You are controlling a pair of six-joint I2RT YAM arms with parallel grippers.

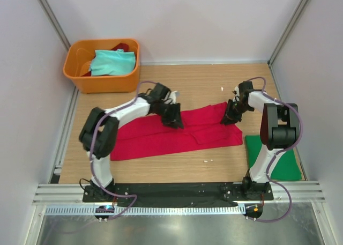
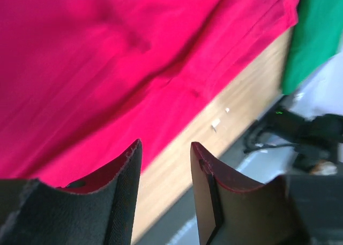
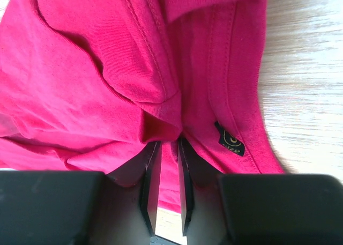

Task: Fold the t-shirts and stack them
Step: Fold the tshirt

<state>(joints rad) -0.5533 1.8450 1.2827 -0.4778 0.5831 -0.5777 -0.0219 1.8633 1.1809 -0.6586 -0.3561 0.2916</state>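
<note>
**A:** Bright red soft cloth t-shirt (image 1: pixel 161 135): lies spread as a long band across the middle of the pale wooden table (image 1: pixel 203 81). Handling?

**B:** Light, limp, not fragile. It is likely to sag and drag unless taken at a hem or seam. The right gripper (image 3: pixel 169 142) pinches a bunched fold beside the small dark label (image 3: pixel 231 143). The left gripper (image 2: pixel 166 146) hangs over the shirt, jaws apart, holding nothing.

**A:** Room?

**B:** Bare wood behind and in front; the dark green cloth t-shirt (image 1: pixel 284 162) lies just beside its right end, the orange plastic tub (image 1: pixel 102 84) at far left
</note>
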